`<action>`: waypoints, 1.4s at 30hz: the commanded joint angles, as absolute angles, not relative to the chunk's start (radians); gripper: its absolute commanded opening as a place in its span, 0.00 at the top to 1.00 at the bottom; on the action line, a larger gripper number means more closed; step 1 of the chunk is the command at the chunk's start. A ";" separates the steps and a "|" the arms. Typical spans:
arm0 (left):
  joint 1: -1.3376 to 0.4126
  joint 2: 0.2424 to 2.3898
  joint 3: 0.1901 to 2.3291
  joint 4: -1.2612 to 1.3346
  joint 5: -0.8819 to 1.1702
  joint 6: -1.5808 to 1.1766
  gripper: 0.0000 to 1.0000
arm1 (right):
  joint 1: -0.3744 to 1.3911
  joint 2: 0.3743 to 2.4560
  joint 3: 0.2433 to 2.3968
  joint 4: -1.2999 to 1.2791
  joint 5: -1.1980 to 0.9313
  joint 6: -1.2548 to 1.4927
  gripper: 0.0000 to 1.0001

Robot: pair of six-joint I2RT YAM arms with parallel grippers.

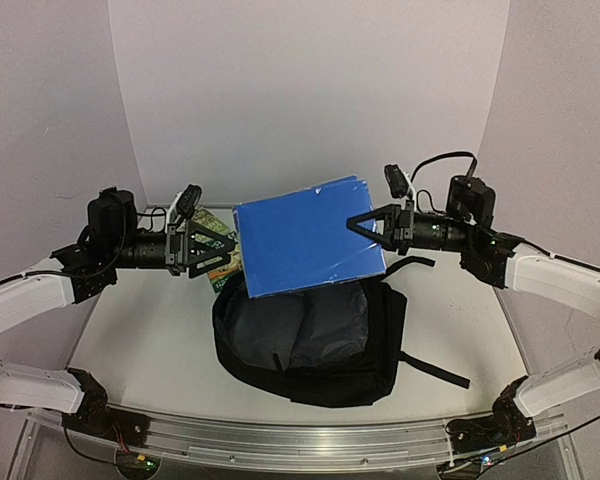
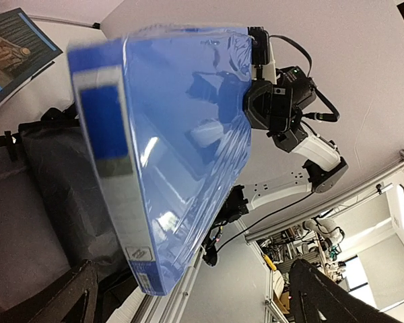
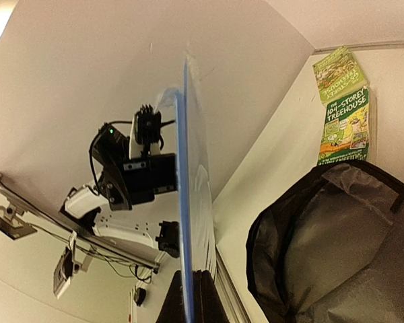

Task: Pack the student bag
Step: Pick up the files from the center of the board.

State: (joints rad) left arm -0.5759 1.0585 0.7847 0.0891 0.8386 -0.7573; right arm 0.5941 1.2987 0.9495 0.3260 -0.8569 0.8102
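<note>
The student bag (image 1: 320, 340) is a big black backpack lying on the table with its mouth gaping toward the left rear, its grey lining visible in the right wrist view (image 3: 337, 249). A flat blue folder (image 1: 305, 235) hangs tilted in the air over the bag's rear. My right gripper (image 1: 365, 225) is shut on the folder's right edge, which shows edge-on between its fingers (image 3: 196, 282). My left gripper (image 1: 218, 250) stands open at the folder's left edge. Its fingers (image 2: 67, 296) are spread wide on either side of the folder (image 2: 175, 155) and do not touch it.
Two green paperback books (image 1: 218, 230) lie on the table under my left gripper, behind the bag's left side, and also show in the right wrist view (image 3: 347, 128). A dark-covered book (image 2: 13, 47) lies at the far table edge. White walls enclose the table.
</note>
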 commanded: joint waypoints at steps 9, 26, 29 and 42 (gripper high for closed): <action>-0.646 1.158 0.829 0.297 0.837 -0.744 0.01 | 0.591 1.246 0.939 0.544 -0.788 0.975 1.00; -0.649 1.247 0.844 0.558 0.773 -0.833 0.45 | 0.591 1.278 0.902 0.631 -0.871 1.043 1.00; -0.650 1.261 0.837 0.603 0.760 -0.854 0.55 | 0.591 1.277 0.898 0.631 -0.876 1.045 1.00; -0.646 1.172 0.757 0.438 0.595 -0.898 0.96 | 0.591 1.263 0.802 0.526 -0.752 0.973 0.27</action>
